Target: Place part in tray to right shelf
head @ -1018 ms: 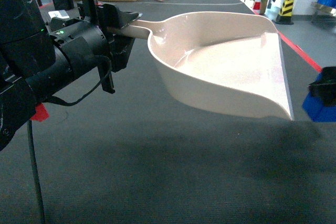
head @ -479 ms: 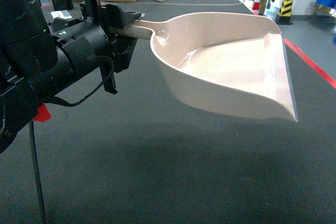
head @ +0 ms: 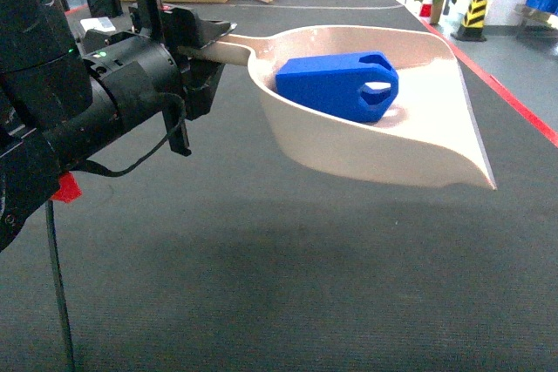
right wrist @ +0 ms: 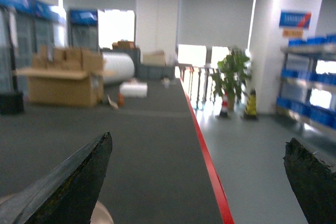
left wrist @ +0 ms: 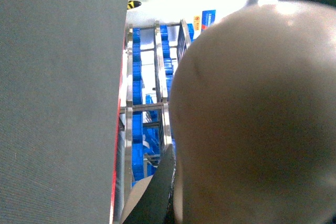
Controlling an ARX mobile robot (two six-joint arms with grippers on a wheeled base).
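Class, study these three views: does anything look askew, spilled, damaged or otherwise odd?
Nothing looks spilled or damaged. The small bright-blue plastic block lies on its side inside the pale beige plastic scoop, which the left end effector holds by its handle above the dark carpet. The right end effector is open and empty.

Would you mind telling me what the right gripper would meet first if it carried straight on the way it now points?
Nothing close, it seems: between the open jaws of the right gripper lie only the dark carpeted surface and the grey floor beyond its red edge line, running toward a distant plant and cones. Depth is hard to judge in this blurred view.
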